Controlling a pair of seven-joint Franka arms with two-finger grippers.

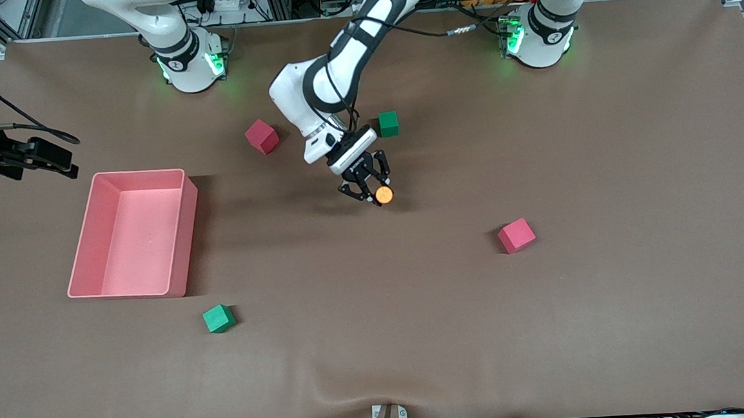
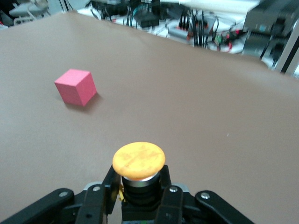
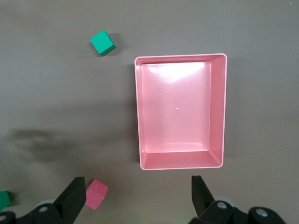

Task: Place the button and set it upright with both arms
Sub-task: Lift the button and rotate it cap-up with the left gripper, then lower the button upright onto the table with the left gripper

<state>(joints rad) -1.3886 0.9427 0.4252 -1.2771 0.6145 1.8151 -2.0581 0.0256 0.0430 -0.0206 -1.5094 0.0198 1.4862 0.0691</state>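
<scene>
- two red foam cubes (image 1: pixel 261 136) (image 1: pixel 516 236) sitting on the table
- two green foam cubes (image 1: pixel 389 123) (image 1: pixel 218 318) too
- one pink bin (image 1: pixel 180 246)
- one orange-capped button (image 1: pixel 383 195)
- two white robot arms (image 1: pixel 337 69) (image 1: pixel 161 28) showing up

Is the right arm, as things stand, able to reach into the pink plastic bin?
Probably yes: the right gripper hangs open above the pink plastic bin, which holds nothing, and nothing stands between them.

The small orange-capped push-button's (image 2: pixel 138 161) black cylindrical body sits half hidden between the left pincer's (image 2: pixel 140 196) fingers, its base unseen.
</scene>
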